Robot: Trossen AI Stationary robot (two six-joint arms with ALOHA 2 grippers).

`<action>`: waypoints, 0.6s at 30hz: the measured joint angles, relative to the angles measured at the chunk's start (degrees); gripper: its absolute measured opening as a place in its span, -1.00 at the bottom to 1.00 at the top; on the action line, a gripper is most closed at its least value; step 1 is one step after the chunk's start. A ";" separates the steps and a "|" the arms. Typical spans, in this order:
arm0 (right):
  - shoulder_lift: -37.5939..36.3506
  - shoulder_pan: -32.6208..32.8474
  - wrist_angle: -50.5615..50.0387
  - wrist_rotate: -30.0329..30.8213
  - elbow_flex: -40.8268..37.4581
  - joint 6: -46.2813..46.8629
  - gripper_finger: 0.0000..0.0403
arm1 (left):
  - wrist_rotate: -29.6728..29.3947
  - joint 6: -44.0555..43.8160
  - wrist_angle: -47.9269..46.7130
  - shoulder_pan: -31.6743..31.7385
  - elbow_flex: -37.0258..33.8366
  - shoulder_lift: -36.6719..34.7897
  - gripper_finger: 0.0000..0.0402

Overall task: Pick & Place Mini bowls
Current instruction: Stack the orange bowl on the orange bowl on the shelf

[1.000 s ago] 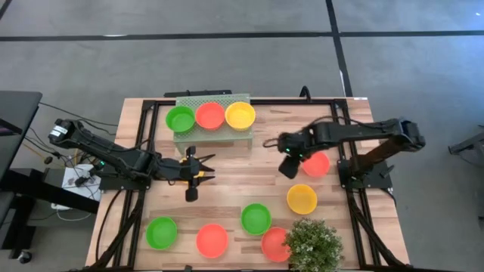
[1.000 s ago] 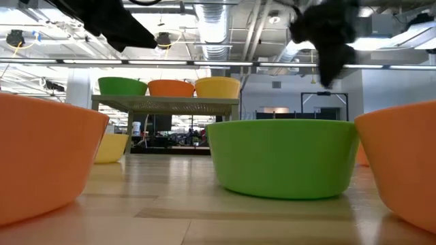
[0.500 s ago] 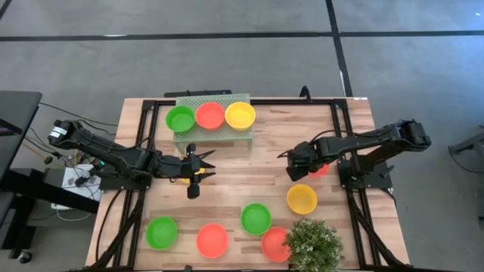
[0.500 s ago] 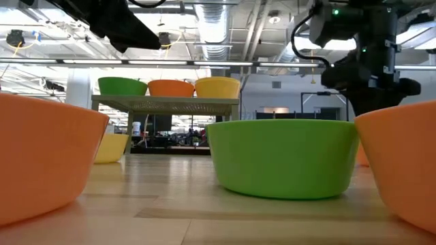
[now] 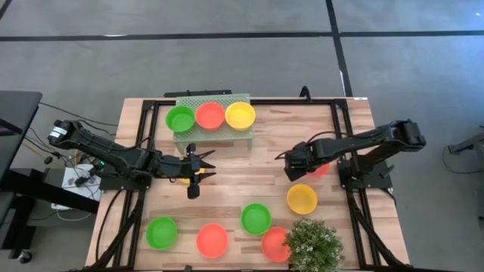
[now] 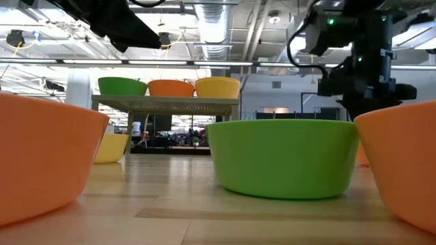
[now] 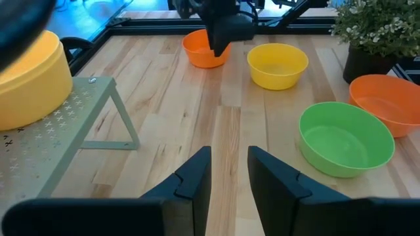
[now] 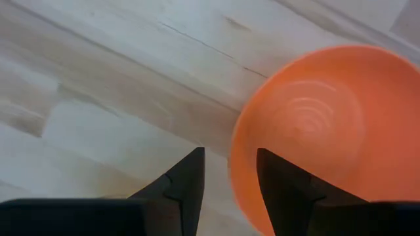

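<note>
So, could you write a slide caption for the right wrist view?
Right gripper open, fingers straddling the rim of an orange-red bowl on the wooden table.

Bright, even light; blurred foreground.

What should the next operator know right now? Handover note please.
Right gripper: open, straddling the rim of the orange-red bowl on the table's right side, not yet closed.
Left gripper: open, empty, waiting at centre-left.
Done: green, red and yellow bowls sit on the perforated stand.
Left: seven bowls on the table, five along the near edge by the plant.
</note>
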 joint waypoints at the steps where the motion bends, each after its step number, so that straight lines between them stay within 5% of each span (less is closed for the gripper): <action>1: 0.81 0.02 0.06 -0.09 0.00 0.07 -0.34 | 0.02 -0.02 0.00 0.00 0.00 0.00 -0.49; 13: 7.24 -1.53 0.72 -3.88 0.98 -3.83 -0.36 | 0.02 0.00 0.10 0.00 0.00 0.00 -0.49; 18: 6.70 -2.60 0.65 -4.38 2.91 -7.80 -0.60 | 0.02 0.00 0.20 0.00 0.00 0.00 -0.49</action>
